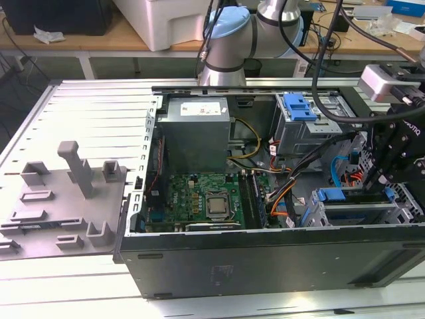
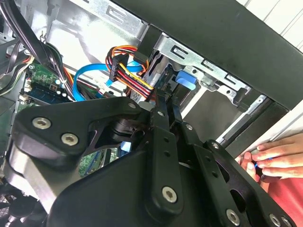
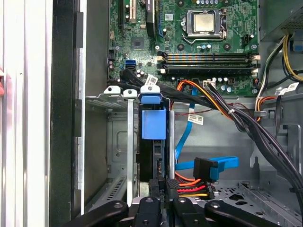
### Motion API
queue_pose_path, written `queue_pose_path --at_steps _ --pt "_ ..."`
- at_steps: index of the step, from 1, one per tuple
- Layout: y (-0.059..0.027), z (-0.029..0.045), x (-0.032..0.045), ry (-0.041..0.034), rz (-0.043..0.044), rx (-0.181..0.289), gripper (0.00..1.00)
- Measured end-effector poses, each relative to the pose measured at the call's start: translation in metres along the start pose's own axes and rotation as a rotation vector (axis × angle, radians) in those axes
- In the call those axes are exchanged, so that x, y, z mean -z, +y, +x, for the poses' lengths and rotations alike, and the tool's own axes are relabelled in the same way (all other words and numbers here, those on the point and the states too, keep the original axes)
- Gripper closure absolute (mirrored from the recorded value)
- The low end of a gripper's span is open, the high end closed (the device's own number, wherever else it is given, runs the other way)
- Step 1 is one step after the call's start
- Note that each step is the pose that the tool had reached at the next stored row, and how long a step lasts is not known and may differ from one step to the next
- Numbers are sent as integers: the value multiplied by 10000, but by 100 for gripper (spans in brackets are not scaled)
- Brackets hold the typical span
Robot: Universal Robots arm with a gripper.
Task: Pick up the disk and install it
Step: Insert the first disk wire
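While my claw hung at its near end, the disk sat on edge in the grey metal cage, beside a bundle of coloured wires. Honestly couldn't tell whether the claw was clamped or loose.

1. White label on the power supply: print there, too fine to read.
2. White tags on the cables: printed, can't make them out.
3. Green board: markings, none legible.
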State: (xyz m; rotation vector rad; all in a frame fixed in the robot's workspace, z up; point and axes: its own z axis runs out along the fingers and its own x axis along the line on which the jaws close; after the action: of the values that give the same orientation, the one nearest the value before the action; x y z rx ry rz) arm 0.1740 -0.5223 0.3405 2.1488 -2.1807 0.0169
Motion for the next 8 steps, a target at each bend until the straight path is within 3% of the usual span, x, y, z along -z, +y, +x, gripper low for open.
queue_pose_path --at_steps 8 --pt "3 4 55 1 0 0 83"
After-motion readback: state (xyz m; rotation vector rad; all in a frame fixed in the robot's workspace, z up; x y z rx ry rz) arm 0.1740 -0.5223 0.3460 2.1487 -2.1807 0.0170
